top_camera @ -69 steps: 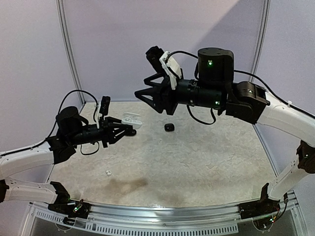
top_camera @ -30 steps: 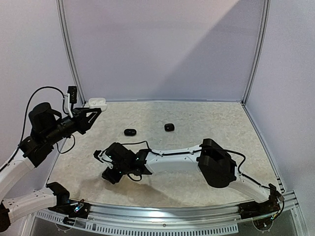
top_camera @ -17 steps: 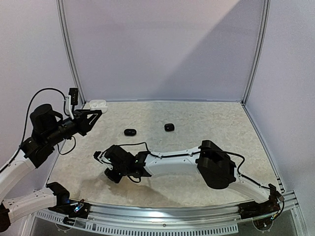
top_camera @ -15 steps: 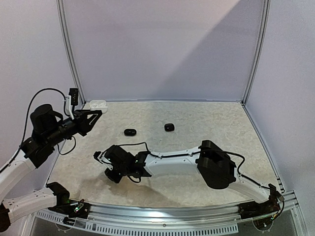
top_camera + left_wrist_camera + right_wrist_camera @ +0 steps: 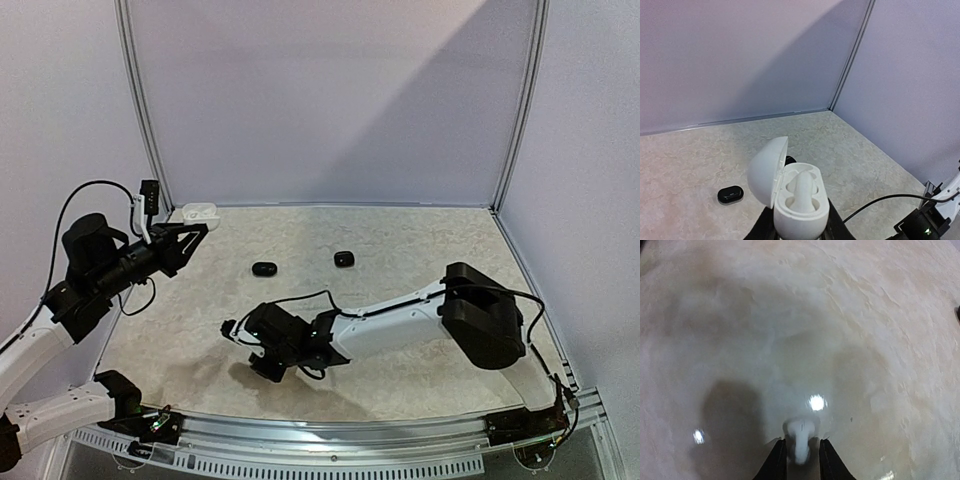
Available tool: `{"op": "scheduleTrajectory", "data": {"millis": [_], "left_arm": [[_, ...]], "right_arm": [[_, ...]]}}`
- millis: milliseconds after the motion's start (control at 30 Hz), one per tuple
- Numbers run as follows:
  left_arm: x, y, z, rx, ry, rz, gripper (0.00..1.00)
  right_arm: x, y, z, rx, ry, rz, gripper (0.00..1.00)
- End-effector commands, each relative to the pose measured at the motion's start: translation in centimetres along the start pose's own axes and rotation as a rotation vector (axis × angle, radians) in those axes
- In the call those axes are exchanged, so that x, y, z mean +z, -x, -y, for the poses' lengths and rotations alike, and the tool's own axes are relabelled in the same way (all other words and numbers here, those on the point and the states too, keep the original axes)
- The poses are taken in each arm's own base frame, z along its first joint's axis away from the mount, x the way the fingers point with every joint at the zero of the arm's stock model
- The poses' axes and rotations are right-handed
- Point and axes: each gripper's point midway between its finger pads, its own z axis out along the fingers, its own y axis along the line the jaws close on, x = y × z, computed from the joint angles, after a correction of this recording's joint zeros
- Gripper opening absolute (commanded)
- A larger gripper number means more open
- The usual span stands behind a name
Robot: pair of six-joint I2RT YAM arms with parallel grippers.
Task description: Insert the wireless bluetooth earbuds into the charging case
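White plastic fills the left wrist view: a white pebble-shaped plastic charging case [image 5: 800, 210] sits upright with its domed lid swung open toward 9 o'clock. The left fingers [image 5: 760, 232] are clenched on its lower body from both sides. One seated white earbud [image 5: 802, 187] stands in the case's tray; whether the socket beside it is filled I cannot tell.

From above, that case hangs in the air over the 10 o'clock corner of the beige marbled bench [image 5: 430, 250], well apart from everything else.

The right arm reaches low across the bench to about 7 o'clock. Its right fingers [image 5: 774, 465] are pinched on a tiny white plastic earbud [image 5: 801, 437], one tip on each side, just above or on the bench surface; the blurred view does not settle which.

Two closed glossy black pebble-shaped cases lie on the bench between the arms: one [image 5: 264, 269] toward 11 o'clock of the centre, the other [image 5: 344, 259] nearer 12 o'clock and apart from the first.
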Motion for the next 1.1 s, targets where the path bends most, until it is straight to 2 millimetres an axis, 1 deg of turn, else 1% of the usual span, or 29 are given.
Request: {"op": "scheduleTrajectory", "data": {"millis": [0,33,133,167,300,367,467,600,667,700,733,800,900,1000,1067], "left_arm": [[0.1,0.2,-0.1,0.015,-0.009,0.018,0.0],[0.1,0.1,-0.1,0.015,-0.008,0.019,0.0],[0.2,0.3,0.0,0.015,-0.013,0.024,0.0],[0.3,0.1,-0.1,0.015,-0.014,0.02,0.0],[0.4,0.0,-0.1,0.012,-0.016,0.016,0.0],[0.5,-0.1,-0.1,0.01,-0.018,0.015,0.0],[0.5,-0.1,-0.1,0.009,-0.02,0.018,0.0],[0.5,0.0,0.1,0.014,-0.029,0.017,0.0],[0.5,-0.1,0.3,0.02,-0.04,0.014,0.0],[0.4,-0.2,0.5,0.023,-0.052,0.011,0.0],[0.4,-0.4,0.8,0.034,-0.075,0.008,0.0],[0.4,-0.7,2.0,0.052,-0.146,0.006,0.0],[0.4,-1.2,3.2,0.031,-0.227,-0.01,0.0],[0.3,-1.2,4.1,0.025,-0.285,-0.008,0.0],[0.2,-1.2,4.4,0.026,-0.3,-0.007,0.0]], "right_arm": [[-2.9,-4.6,1.2,-0.067,-0.055,-0.128,0.22],[-3.7,-4.7,1.4,-0.065,-0.056,-0.122,0.22],[-5.0,-5.2,1.3,-0.045,-0.041,-0.108,0.21],[-5.6,-5.1,1.3,-0.037,-0.038,-0.099,0.21],[-6.7,-5.9,1.8,-0.016,-0.052,-0.105,0.25],[-7.1,-5.2,2.1,-0.001,-0.051,-0.075,0.26],[-7.3,-2.8,3.0,0.099,-0.034,0.003,0.27],[-6.8,0.2,4.6,0.184,-0.049,0.075,0.27],[-5.9,1.0,4.6,0.193,-0.037,0.084,0.29],[-5.4,1.1,4.6,0.193,-0.029,0.081,0.29],[-4.6,0.8,4.4,0.191,-0.024,0.07,0.3],[-3.8,0.7,4.3,0.189,-0.016,0.068,0.3],[-3.0,0.8,4.0,0.194,0.021,0.074,0.32],[-2.4,1.0,3.9,0.189,0.045,0.069,0.32],[-2.0,1.7,3.9,0.16,0.048,0.066,0.33]]}}
